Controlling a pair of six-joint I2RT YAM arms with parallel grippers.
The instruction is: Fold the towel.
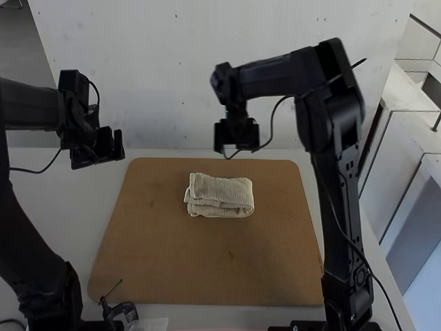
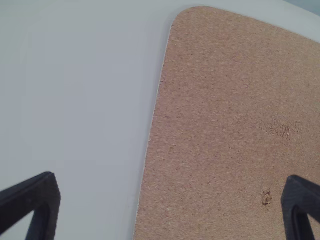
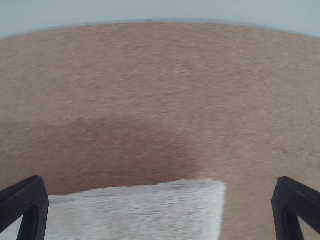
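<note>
The cream towel (image 1: 220, 193) lies folded into a small bundle of several layers on the brown board, a bit beyond its middle; its layered edges face the near side. In the right wrist view a straight edge and corner of the towel (image 3: 145, 215) show. My right gripper (image 1: 236, 140) is up in the air over the towel's far side. Wide apart stand the fingers of this right gripper (image 3: 161, 192), holding nothing. My left gripper (image 1: 107, 146) hangs off the board's far left corner. Open and without cloth, the left gripper (image 2: 171, 195) faces the board's edge.
The brown board (image 1: 158, 255) with rounded corners lies on a pale table (image 1: 58, 200). A pale wall rises behind the table. A small dark object with a thin rod (image 1: 122, 312) is at the near left edge, beside the left arm's base. Cables hang along both arms.
</note>
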